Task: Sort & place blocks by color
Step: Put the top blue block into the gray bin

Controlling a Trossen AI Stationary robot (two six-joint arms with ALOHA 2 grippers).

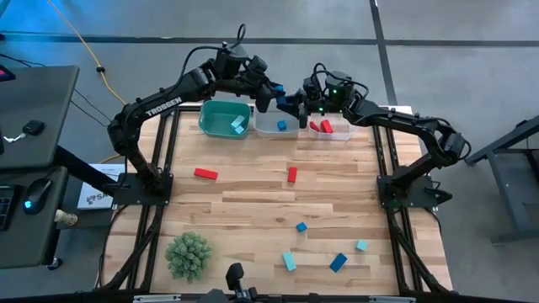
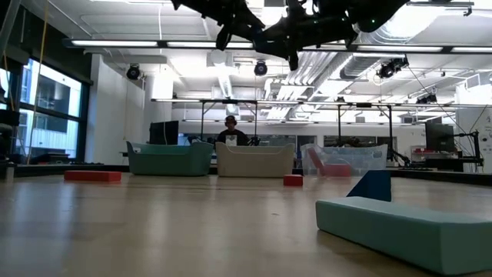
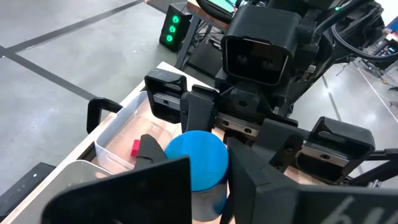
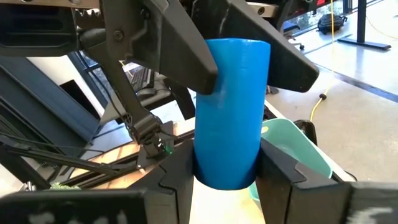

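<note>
A blue cylinder block (image 4: 231, 106) is held high by my right gripper, above the clear middle bin (image 1: 276, 124). My left gripper (image 3: 208, 180) is shut beside one end, my right gripper (image 4: 229, 171) on the other, and the two face each other. In the high view the cylinder (image 1: 280, 94) shows as a small blue patch between them. A teal bin (image 1: 221, 116) holds teal blocks, the middle bin a blue block (image 1: 281, 125), and the right clear bin (image 1: 330, 133) red blocks. Loose on the table lie red blocks (image 1: 205, 173) (image 1: 292, 174), blue blocks (image 1: 301, 226) (image 1: 338, 263) and teal blocks (image 1: 289, 261) (image 1: 360, 246). My left gripper is beside one end of the blue cylinder with its two fingers (image 3: 158, 171) shut, which come level from the table's left. The cylinder is lifted clear of the table and bins. My right gripper pinches the cylinder's opposite end (image 4: 227, 163) between its two fingers (image 4: 177, 177), coming level from the table's right. The cylinder spans the gap between the two grippers.
A green spiky plant ball (image 1: 188, 255) sits near the table's near-left corner. The three bins stand in a row along the far edge. In the low view a teal bar (image 2: 407, 231) lies close to the camera. A person sits behind the bins in the room.
</note>
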